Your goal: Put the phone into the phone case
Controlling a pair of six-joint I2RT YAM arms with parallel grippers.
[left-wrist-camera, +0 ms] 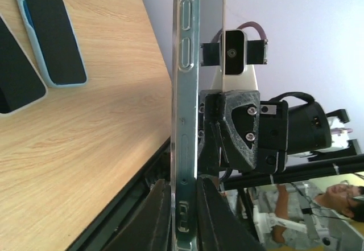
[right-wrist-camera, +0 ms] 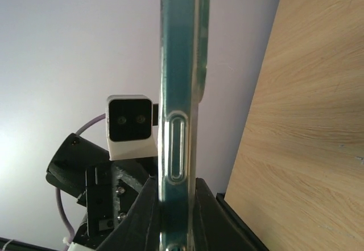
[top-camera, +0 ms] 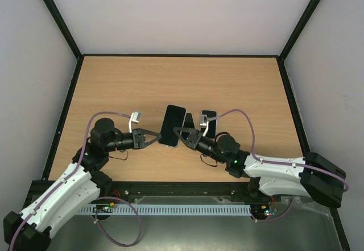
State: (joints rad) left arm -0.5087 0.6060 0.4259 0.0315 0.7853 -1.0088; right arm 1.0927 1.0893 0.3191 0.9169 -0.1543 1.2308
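Pinches clear case between shut left pincer and right pincer, long axis 12-to-6, dark phone flat at 3 o'clock, nearer right.

Your left hand and right hand crowding one phone case, blue-cased phone and dark phone lying just to the right, open bench beyond.

The table bore light oak-coloured wood with fine darker grain. The phone case was translucent along its edge, tinted pale blue-green. A flat device lying on the wood was black, rimmed in light blue. The arm shells were white; their cables, purple.
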